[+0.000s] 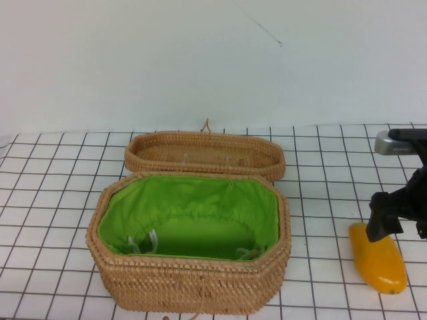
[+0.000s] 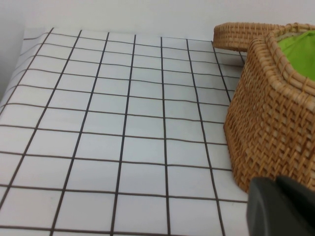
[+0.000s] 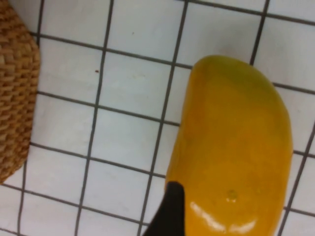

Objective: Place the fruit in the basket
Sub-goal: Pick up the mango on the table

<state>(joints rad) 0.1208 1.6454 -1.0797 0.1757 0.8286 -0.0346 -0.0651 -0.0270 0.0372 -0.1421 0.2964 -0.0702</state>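
Note:
The fruit (image 1: pixel 378 259), a glossy yellow-orange mango, lies on the gridded table at the near right, to the right of the basket. It fills part of the right wrist view (image 3: pixel 236 152). My right gripper (image 1: pixel 385 227) is open and low over the fruit's far end; one black finger (image 3: pixel 170 211) stands beside the fruit and the other is out of view. The basket (image 1: pixel 190 280) stands open in the middle, showing its green lining, with its woven lid (image 1: pixel 203 153) lying behind it. My left gripper (image 2: pixel 276 184) is shut and empty beside the basket's wall (image 2: pixel 275 113); it does not show in the high view.
The table is white with a black grid (image 1: pixel 53 180), and a plain white wall stands behind it. White drawstring cords (image 1: pixel 143 241) lie inside the basket lining. A corner of the basket shows in the right wrist view (image 3: pixel 15 98).

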